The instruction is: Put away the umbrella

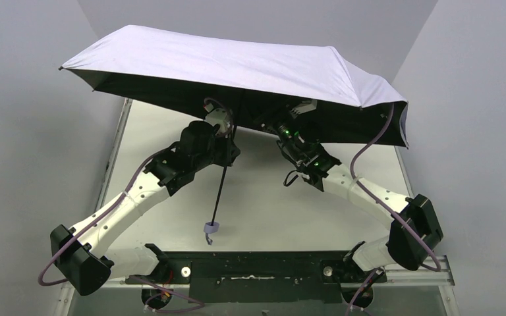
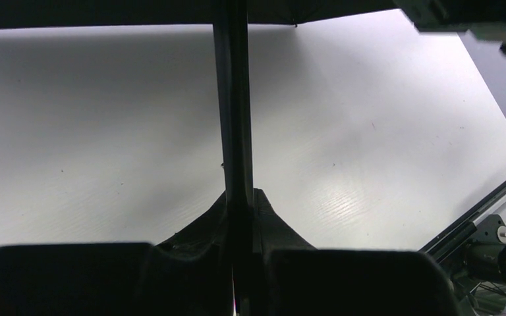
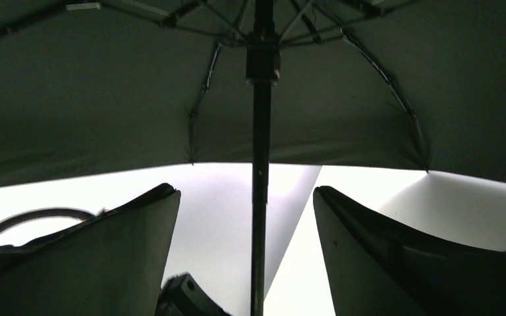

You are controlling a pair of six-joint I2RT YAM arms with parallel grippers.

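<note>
Left gripper (image 2: 240,204) is clamped on the shaft (image 2: 232,99), carrying the open umbrella (image 1: 237,62) above the table's (image 1: 270,204) centre. Right gripper (image 3: 245,192) stands spread astride the shaft. It should close squarely on the runner (image 3: 262,62), then pull evenly.

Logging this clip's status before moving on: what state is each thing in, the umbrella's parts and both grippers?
umbrella: open, spread wide, tilted above the arms.
shaft: extended, slanting down to the handle.
handle: ungripped, at the shaft's low end.
left gripper: jaws shut on the shaft.
right gripper: jaws open, one on each side of the shaft, not touching it.
</note>
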